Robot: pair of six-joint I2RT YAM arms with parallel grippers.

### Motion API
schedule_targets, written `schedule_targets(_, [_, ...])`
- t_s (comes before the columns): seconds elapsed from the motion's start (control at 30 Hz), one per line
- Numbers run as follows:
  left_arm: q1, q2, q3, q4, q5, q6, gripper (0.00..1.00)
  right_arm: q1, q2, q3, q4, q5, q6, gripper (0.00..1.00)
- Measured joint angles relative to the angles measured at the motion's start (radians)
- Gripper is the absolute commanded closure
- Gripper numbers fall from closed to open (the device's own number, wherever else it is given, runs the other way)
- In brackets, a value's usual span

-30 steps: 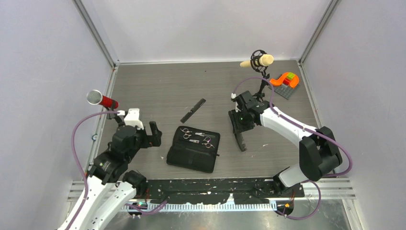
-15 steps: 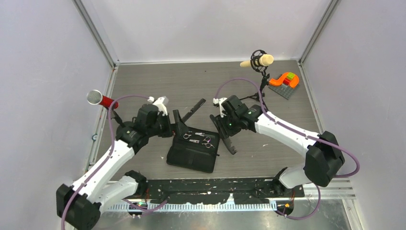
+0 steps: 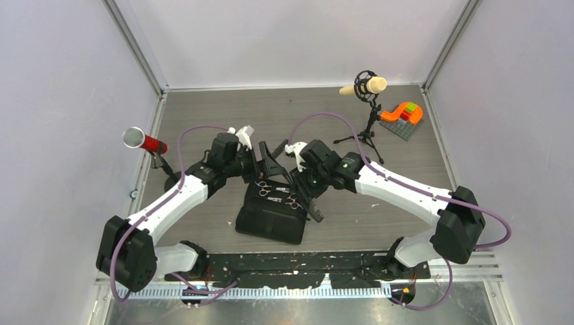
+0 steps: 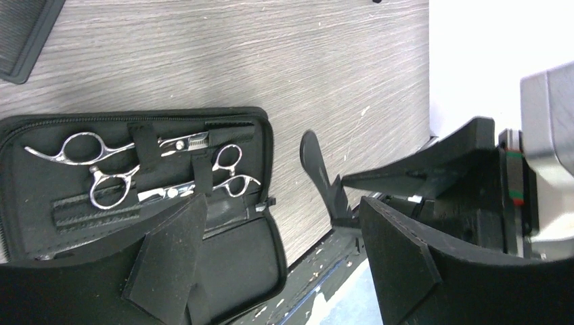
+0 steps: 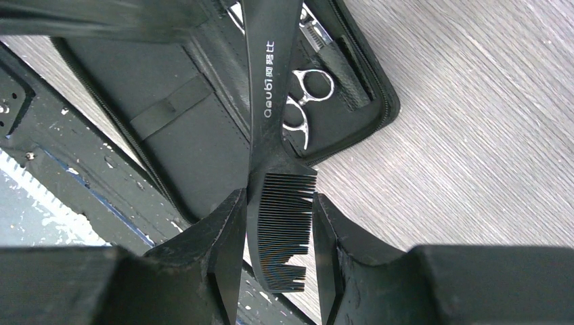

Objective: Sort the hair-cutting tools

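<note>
Top: left gripper (image 3: 262, 164) and right gripper (image 3: 305, 193) have swung in to the case (image 3: 271, 222), mid-table. L wrist: jaws apart, closing slightly, by the strapped scissors (image 4: 101, 145). R wrist: jaws clamp a comb (image 5: 274, 81) over the case; you're prob. handing it to the left gripper next.

White arms (image 3: 172, 202), black joints (image 3: 460, 227), seemingly purple cables (image 3: 325, 116)

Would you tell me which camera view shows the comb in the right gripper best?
The right wrist view: the comb fills the frame between the fingers of the right gripper, with its teeth and printed lettering clear. The top external view shows it only as a thin dark strip; the left wrist view catches just its rounded end.
</note>
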Motion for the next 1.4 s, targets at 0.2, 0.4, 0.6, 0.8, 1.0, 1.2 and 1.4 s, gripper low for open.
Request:
schedule_targets(0.2, [-0.002,0.05,0.0,0.044,0.009,-0.021,0.34,0.028,0.0,0.011,0.0,0.0,0.0,0.83])
schedule_targets(0.4, [-0.003,0.096,0.0,0.096,0.028,-0.04,0.56,0.048,0.0,0.019,0.0,0.0,0.0,0.83])
schedule_targets(0.6, [-0.003,0.098,-0.005,0.148,0.027,-0.061,0.79,0.058,0.0,0.027,0.001,0.0,0.001,0.83])
schedule_targets(0.8, [-0.003,0.072,-0.039,0.188,0.02,-0.086,1.0,0.062,0.0,0.027,0.004,-0.001,0.005,0.74])
schedule_targets(1.0, [-0.003,-0.019,-0.084,0.251,0.001,-0.124,1.0,0.064,-0.018,0.003,0.055,0.006,0.032,0.36])
schedule_targets(1.2, [0.02,-0.135,-0.182,0.284,-0.048,-0.153,1.0,0.055,-0.178,-0.098,0.172,0.093,0.101,0.22])
schedule_targets(1.4, [0.045,-0.3,-0.309,0.344,-0.127,-0.202,1.0,-0.032,-0.397,-0.311,0.408,0.115,0.245,0.01])
